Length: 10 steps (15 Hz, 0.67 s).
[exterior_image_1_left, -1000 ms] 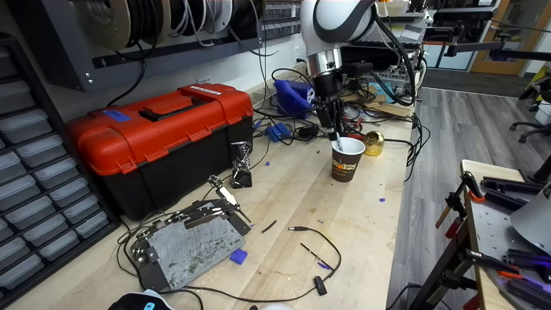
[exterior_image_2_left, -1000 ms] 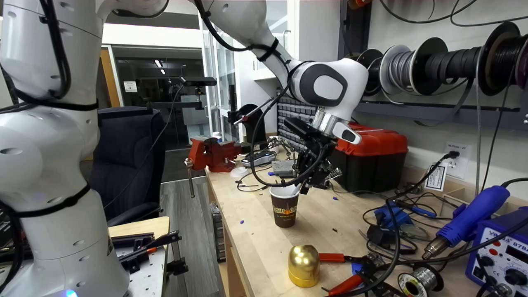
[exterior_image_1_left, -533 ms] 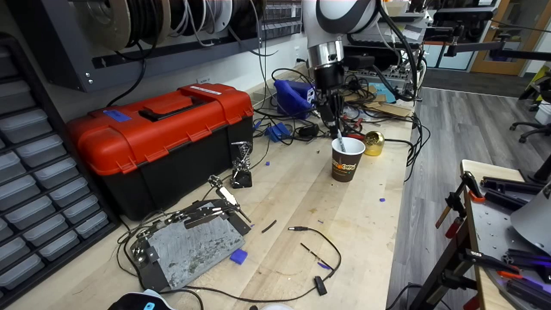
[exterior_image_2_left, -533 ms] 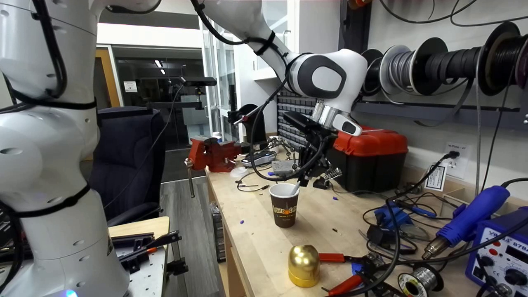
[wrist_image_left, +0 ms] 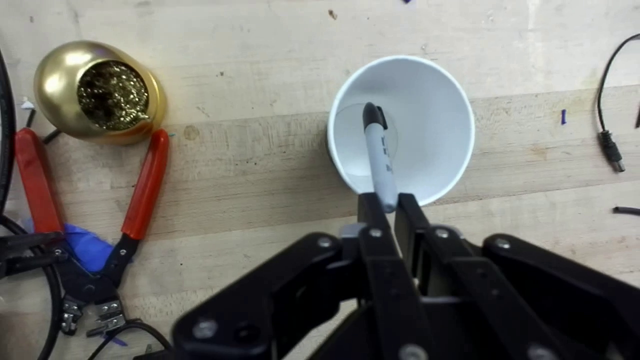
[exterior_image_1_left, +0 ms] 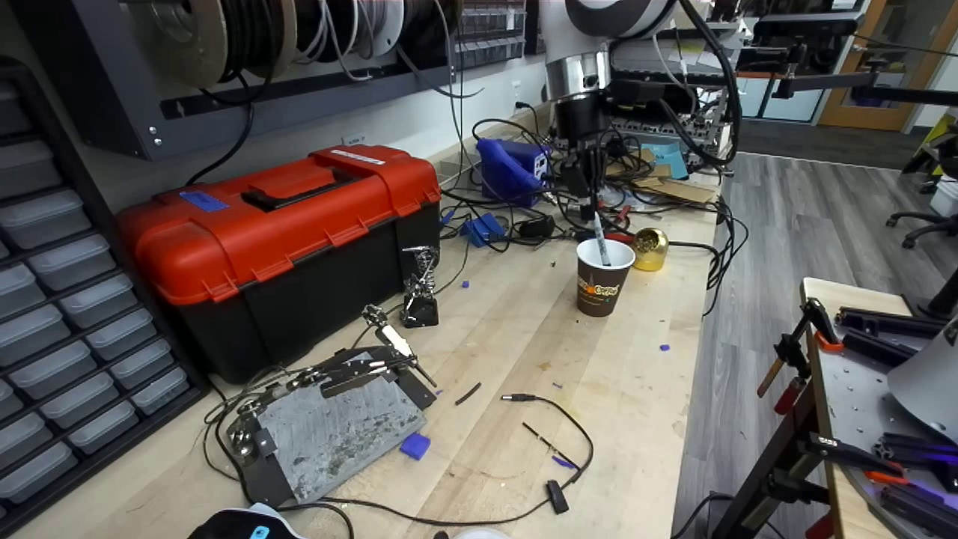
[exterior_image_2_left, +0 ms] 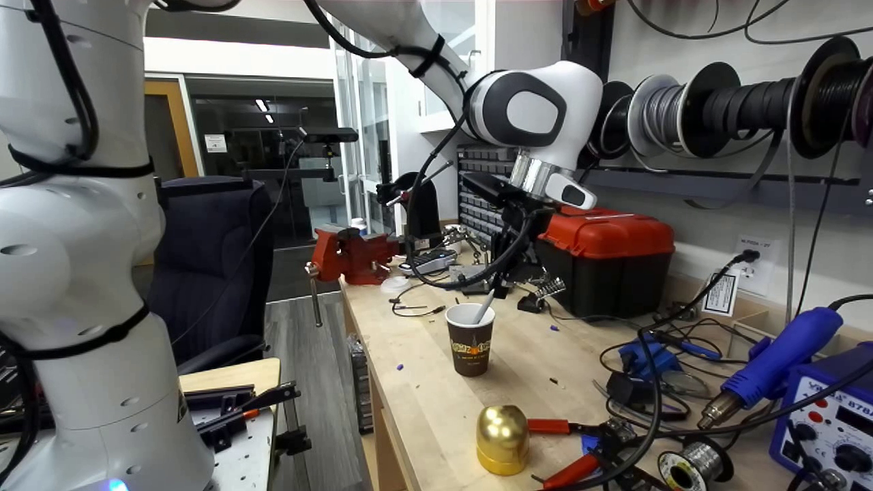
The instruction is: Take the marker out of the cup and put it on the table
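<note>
1. OK, table [exterior_image_1_left: 636, 389]: pale wood, cluttered, spread out beneath gripper [wrist_image_left: 389, 200].
2. Robot arm [exterior_image_2_left: 539, 109]: white and grey, right above gripper in both exterior views.
3. Toolbox [exterior_image_1_left: 296, 277]: red lid, black body. Left of gripper in an exterior view, well apart from it.
4. Blue station [exterior_image_2_left: 829, 436]: knobs on front, partly out of view. Lower than gripper and to its right in an exterior view, well apart.
5. Gripper: black, pointing down, tips above cup [exterior_image_1_left: 599, 293]. Jaws nearly together, holding marker [wrist_image_left: 380, 150] by rear end.
6. Red-handled tool [wrist_image_left: 87, 285]: on table, left of gripper in wrist view, handles spread.
7. Cup: upright on table, below gripper. Brown outside with lettering, white inside. Rim apart from gripper tips.
8. Gold pot [exterior_image_2_left: 502, 436]: on table, left of gripper in wrist view, near cup.
9. Marker: grey barrel, black cap. Tilted, cap end down inside cup, rear end up above rim, between gripper jaws. Can't tell if cap touches cup.
10. Black plug [wrist_image_left: 610, 147]: on table, right of gripper in wrist view.
</note>
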Each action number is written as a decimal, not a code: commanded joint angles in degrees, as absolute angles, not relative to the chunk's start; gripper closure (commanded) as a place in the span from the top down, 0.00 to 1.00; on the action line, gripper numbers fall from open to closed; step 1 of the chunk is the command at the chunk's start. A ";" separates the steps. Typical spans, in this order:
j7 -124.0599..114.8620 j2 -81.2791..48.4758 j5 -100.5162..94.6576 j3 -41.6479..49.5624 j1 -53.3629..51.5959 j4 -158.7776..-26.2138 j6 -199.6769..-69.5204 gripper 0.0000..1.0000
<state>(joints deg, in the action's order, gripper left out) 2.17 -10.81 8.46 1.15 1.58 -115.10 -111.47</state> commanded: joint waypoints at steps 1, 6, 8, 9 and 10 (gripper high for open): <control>3.26 -1.78 7.86 2.09 2.59 -122.04 -112.88 0.00; 1.85 7.18 5.12 3.41 2.60 -124.80 -111.27 0.00; 1.45 10.70 3.71 3.32 2.48 -124.81 -110.01 0.00; 1.27 12.29 2.77 3.00 2.25 -124.30 -108.87 0.00; 1.26 13.51 1.96 2.65 2.03 -123.66 -107.80 0.00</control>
